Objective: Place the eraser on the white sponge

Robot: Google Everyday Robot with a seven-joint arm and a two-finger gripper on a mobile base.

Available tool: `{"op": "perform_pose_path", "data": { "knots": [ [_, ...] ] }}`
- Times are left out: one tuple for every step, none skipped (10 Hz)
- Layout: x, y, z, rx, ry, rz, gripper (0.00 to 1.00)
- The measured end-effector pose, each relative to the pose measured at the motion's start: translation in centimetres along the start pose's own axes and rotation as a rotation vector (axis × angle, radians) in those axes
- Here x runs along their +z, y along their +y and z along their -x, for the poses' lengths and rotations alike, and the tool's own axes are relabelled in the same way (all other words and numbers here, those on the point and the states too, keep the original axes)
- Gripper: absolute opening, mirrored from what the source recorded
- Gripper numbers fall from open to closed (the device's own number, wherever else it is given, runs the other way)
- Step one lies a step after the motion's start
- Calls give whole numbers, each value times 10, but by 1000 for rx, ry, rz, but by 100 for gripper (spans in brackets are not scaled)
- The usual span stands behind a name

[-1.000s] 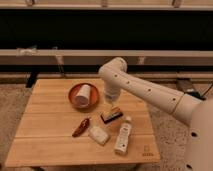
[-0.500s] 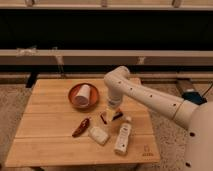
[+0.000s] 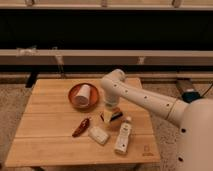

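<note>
Hand down over the eraser, its grip unclear

The hand (image 3: 110, 109) hangs at the end of the white arm (image 3: 145, 100), which reaches in from the right and bends down near the middle of the tabletop (image 3: 45, 145). The lower end of the hand merges with the top of the eraser (image 3: 115, 116), so I cannot tell whether it is spread, closed or gripping the block. Whether it touches the eraser or stands just above it cannot be told either. Part of the eraser is covered from above; only its dark body and an orange-brown band show. The robot's body is cut off at the right edge.

Compared with half a second ago, the arm has folded lower and the hand has come down closer onto the eraser. A second ago it stood clearly higher, to the right of the red-brown bowl (image 3: 73, 89). The eraser lies in about the same spot on the wood as before. The other things have not shifted.

The eraser sits directly under the hand, right of the tabletop's middle. The white sponge (image 3: 98, 135) lies apart from it, lower and to the left, flat on the wood. A glossy red chili-shaped piece (image 3: 81, 127) lies just left of the sponge. A white bottle (image 3: 123, 139) lies on its side just below the eraser and right of the sponge. The bowl stands up and left of the hand, with a white cup (image 3: 85, 95) tipped inside it
</note>
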Motion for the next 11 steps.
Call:
{"op": "perform_pose_path", "data": {
  "knots": [
    [4, -1, 0, -2, 6, -4, 80],
    [13, -2, 0, -6, 20, -2, 80],
    [17, -2, 1, -8, 26, -1, 80],
    [21, -2, -1, -7, 38, -1, 80],
    [24, -2, -5, -5, 55, -7, 80],
    [27, -2, -7, -6, 77, -20, 76],
    [29, -3, -7, -8, 98, -44, 68],
    [29, -2, -6, -10, 101, -48, 60],
    [28, -3, -9, -2, 103, -51, 49],
    [26, -3, -9, 1, 105, -58, 37],
    [23, -3, -8, 1, 106, -68, 29]
  ]
}}
